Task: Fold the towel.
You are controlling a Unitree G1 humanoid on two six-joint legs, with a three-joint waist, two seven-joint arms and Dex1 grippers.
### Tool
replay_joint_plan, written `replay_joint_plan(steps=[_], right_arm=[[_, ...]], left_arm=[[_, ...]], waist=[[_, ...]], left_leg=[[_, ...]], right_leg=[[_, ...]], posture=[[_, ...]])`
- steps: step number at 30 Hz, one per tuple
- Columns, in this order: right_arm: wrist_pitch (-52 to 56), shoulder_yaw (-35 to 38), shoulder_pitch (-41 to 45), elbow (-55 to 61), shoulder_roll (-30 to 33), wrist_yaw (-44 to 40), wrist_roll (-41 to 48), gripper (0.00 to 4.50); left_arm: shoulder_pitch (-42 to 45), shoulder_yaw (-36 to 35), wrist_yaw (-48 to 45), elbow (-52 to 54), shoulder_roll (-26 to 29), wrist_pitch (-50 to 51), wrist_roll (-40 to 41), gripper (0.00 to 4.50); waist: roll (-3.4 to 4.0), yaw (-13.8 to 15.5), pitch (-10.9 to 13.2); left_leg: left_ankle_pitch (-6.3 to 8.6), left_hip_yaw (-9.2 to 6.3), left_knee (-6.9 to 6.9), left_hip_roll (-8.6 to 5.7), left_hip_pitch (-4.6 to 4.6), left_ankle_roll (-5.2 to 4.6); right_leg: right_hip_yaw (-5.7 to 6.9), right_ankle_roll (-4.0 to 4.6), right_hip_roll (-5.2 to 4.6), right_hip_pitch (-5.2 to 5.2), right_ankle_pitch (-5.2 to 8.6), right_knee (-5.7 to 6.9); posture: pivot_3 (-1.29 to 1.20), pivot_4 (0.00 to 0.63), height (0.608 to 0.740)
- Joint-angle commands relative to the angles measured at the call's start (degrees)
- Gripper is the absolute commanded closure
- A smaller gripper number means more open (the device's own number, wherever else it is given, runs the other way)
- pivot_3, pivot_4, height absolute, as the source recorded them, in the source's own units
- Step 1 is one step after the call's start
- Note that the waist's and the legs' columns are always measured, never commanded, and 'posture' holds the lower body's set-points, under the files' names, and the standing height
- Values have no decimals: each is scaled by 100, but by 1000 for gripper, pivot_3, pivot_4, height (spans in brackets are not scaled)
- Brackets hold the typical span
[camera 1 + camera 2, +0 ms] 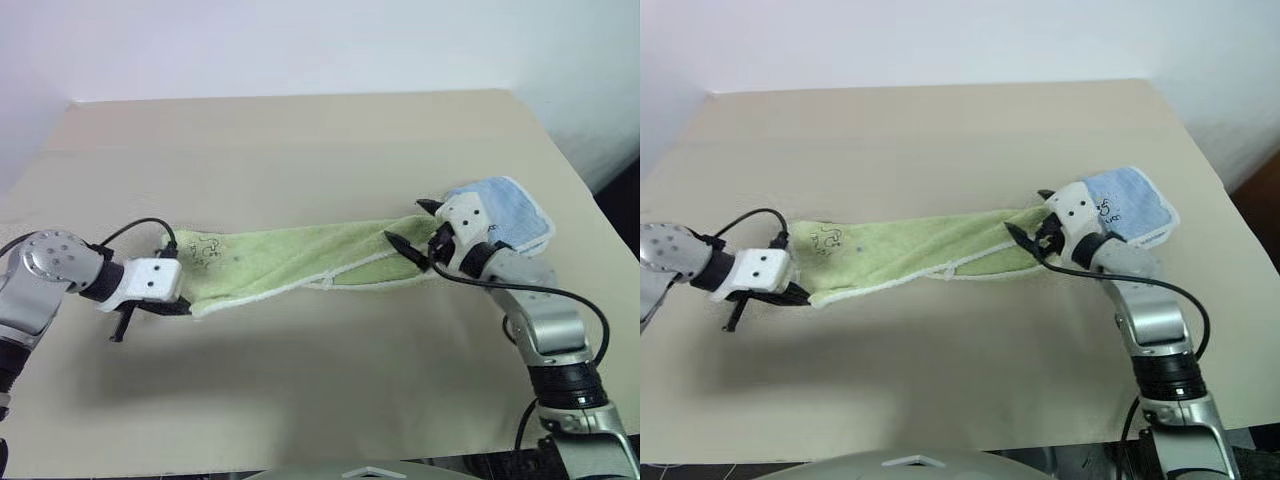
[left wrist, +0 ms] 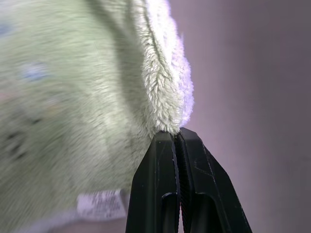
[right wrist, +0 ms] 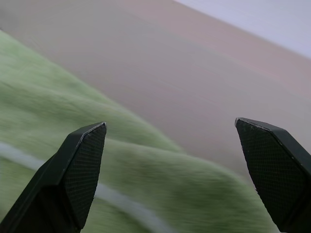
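Beige tabletop (image 1: 300, 150) is bearing two towels: one long green towel (image 1: 300, 262) lying stretched crosswise, its far right end running up to one folded blue towel (image 1: 505, 210). Left gripper (image 2: 177, 138) is pinching the towel's left edge with fingers together, while the right gripper (image 1: 415, 235) is hovering with fingers wide apart at the nearer right end.

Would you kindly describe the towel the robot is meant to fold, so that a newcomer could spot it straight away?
On the beige table, look between the two arms: the towel is the long light yellow-green terry strip with white edging. Its one end is pinched in the shut left gripper; its other end lies at the open right gripper. The neighbouring light blue towel is smaller and folded.
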State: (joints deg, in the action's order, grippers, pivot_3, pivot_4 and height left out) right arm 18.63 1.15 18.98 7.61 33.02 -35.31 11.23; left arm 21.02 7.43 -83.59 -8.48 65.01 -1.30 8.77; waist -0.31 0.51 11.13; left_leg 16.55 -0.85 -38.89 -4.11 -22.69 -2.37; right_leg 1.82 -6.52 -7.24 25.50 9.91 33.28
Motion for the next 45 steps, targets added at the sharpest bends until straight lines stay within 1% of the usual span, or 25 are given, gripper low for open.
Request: replay_joint_plan(steps=[1,6,13,17,21,27,30,33,42,43,44,45], right_arm=[[-410,101,109,-155,296,-190,-208,0],[-1085,-133,170,-645,710,-505,-669,0],[-2198,-440,370,-1447,1192,-916,-1270,0],[-2892,-582,468,-1899,1468,-959,-1681,0],[-3376,-687,589,-2236,1577,-919,-1982,0],[-3927,-779,899,-2706,1427,-476,-2399,0],[-4079,-778,948,-2742,1291,-395,-2403,0],[-4153,-771,943,-2706,1243,-406,-2415,616],[-4246,-790,900,-2623,1271,-488,-2375,3616],[-4247,-789,890,-2614,1275,-494,-2374,4023],[-4247,-788,884,-2608,1278,-498,-2374,4342],[-4251,-783,876,-2605,1287,-499,-2377,4467]], left_arm=[[102,-461,183,53,0,279,246,4468],[-14,-648,357,275,-104,480,363,4468],[5,-612,461,368,-218,577,283,4468],[0,-602,488,379,-249,578,266,4468],[-46,-609,533,418,-275,589,275,4468],[-167,-634,600,464,-281,601,267,4468],[-204,-652,639,481,-278,608,271,4468],[-252,-667,668,518,-278,616,285,4500],[-265,-663,726,509,-323,619,296,4500],[-261,-659,733,500,-329,614,294,4500],[-259,-656,738,495,-332,610,293,4500],[-245,-654,756,478,-348,602,291,4500]], waist=[[1,-6,0],[0,-23,0],[0,-35,0],[0,-35,0],[0,-71,0],[0,-133,0],[0,-137,0],[0,-132,0],[0,-127,0],[0,-127,0],[0,-127,0],[0,-128,0]], left_leg=[[0,0,0,0,0,0],[0,4,-2,0,1,0],[0,6,-4,0,6,0],[0,8,-4,0,6,0],[0,8,-5,1,8,0],[0,9,-6,1,9,0],[0,10,-6,1,11,1],[0,10,-7,1,11,1],[0,10,-7,1,12,1],[0,10,-7,1,12,1],[0,9,-7,1,12,1],[0,10,-7,1,13,1]], right_leg=[[0,0,1,0,0,0],[-1,0,1,-3,0,0],[-3,0,1,-6,-1,1],[-4,0,0,-7,-1,1],[-5,0,0,-7,-1,3],[-8,0,0,-7,-1,4],[-8,0,0,-7,-1,6],[-10,1,0,-7,-2,6],[-10,1,0,-8,-2,7],[-10,1,0,-8,-2,7],[-10,1,0,-8,-2,7],[-10,1,0,-8,-2,7]], posture=[[0,150,728],[0,150,728],[0,150,728],[0,150,728],[0,150,728],[0,150,728],[0,150,728],[0,150,728],[0,150,728],[0,150,728],[0,150,728],[0,150,728]])
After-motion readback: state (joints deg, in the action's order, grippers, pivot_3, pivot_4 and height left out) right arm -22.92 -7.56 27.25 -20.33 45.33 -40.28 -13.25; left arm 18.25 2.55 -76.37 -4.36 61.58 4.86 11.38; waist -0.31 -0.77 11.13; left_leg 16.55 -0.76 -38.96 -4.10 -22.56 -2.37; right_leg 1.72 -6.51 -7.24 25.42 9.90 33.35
